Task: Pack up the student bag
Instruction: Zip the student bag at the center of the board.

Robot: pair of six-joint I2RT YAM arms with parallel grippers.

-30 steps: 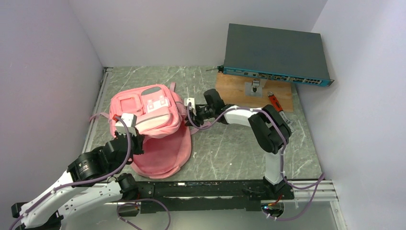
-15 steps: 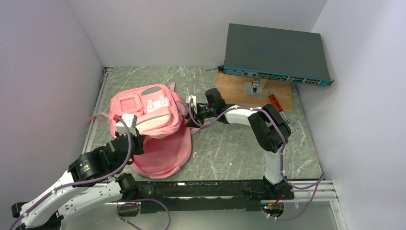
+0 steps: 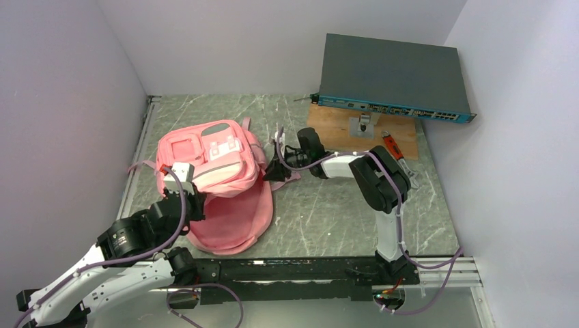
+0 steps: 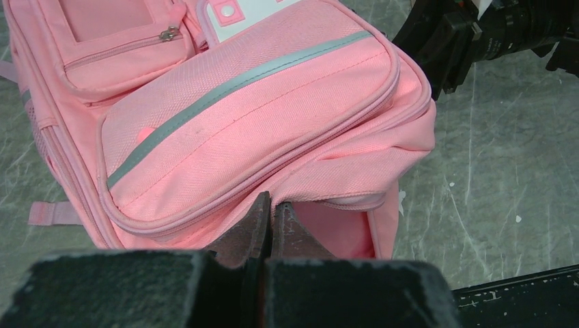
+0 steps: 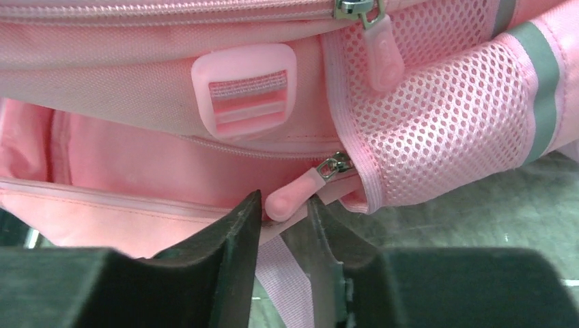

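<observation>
Right hand (image 5: pixel 283 208) is now sitting just as high against the right side of the student bag (image 3: pixel 205 160) as a second ago, having only turned near its spot beside the bag's upper corner. Its 2 fingers are straddling a pink zipper pull (image 5: pixel 293 195) just under the mesh side pocket (image 5: pixel 437 137). The pull is lying in the narrow gap between them, but whether they are already pinching it cannot be told. Left hand (image 4: pixel 268 205) is staying closed in the same place, its tips pressing into the bag's near fold. The bag is lying on the left of the worktop (image 3: pixel 341 212) and is not shifting. This is looking like the hand lining up to work the zipper, so the packing itself is probably still waiting.
</observation>
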